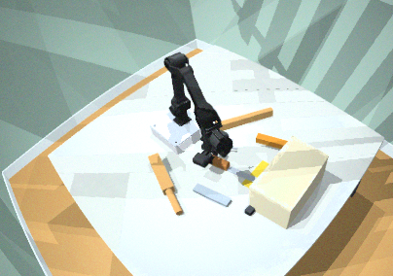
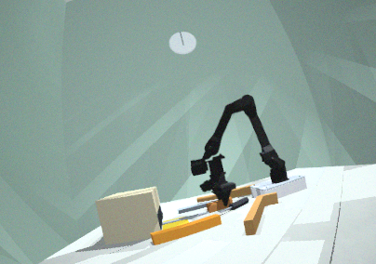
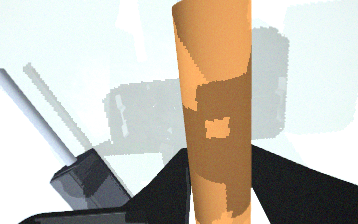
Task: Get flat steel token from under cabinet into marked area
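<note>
My gripper [image 1: 213,160] [image 2: 226,202] [image 3: 214,152] is shut on the brown-orange handle [image 1: 222,164] [image 2: 213,207] [image 3: 217,55] of a tool, low over the table. A thin pale shaft [image 2: 188,217] runs from it toward the cabinet [image 1: 282,185] [image 2: 127,218], a cream box. A yellow patch [image 1: 263,168] [image 2: 176,224] lies in front of the cabinet; a grey shape crosses it in the top view, blade or shadow, I cannot tell which. I cannot make out the token, and the vent slots do not show.
An orange bar [image 1: 269,141] [image 2: 186,230] and a small black block [image 1: 250,210] lie near the cabinet. A blue-grey bar [image 1: 212,194], a wooden paddle [image 1: 160,175] and a wooden angled piece [image 1: 250,119] [image 2: 255,215] lie around. A black-handled rod [image 2: 240,204] [image 3: 82,182] lies beside the gripper.
</note>
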You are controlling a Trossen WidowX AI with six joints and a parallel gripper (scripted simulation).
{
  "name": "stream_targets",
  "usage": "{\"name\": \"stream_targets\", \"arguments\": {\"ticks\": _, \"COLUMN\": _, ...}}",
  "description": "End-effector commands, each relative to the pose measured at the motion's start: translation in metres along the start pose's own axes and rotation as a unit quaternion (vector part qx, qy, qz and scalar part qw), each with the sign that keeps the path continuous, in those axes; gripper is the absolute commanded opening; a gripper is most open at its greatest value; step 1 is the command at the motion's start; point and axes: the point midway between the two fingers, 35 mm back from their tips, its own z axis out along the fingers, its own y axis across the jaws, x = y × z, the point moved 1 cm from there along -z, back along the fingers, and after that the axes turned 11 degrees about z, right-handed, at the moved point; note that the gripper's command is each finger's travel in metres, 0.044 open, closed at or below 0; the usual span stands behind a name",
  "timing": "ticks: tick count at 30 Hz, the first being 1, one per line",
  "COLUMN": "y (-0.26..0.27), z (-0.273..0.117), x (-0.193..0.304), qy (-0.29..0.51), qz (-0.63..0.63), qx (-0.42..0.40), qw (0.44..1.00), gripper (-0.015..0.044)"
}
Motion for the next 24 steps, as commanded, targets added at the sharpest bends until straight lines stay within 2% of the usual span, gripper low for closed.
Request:
{"name": "stream_targets", "arguments": {"ticks": 1, "y": -0.001, "z": 0.001, "x": 0.006, "qy": 0.002, "qz": -0.001, "qx": 0.001, "qw": 1.000, "gripper": 0.0000}}
{"name": "stream_targets", "arguments": {"ticks": 24, "y": -0.005, "z": 0.000, "x": 0.021, "qy": 0.001, "qz": 0.017, "qx": 0.000, "qw": 1.000, "gripper": 0.0000}}
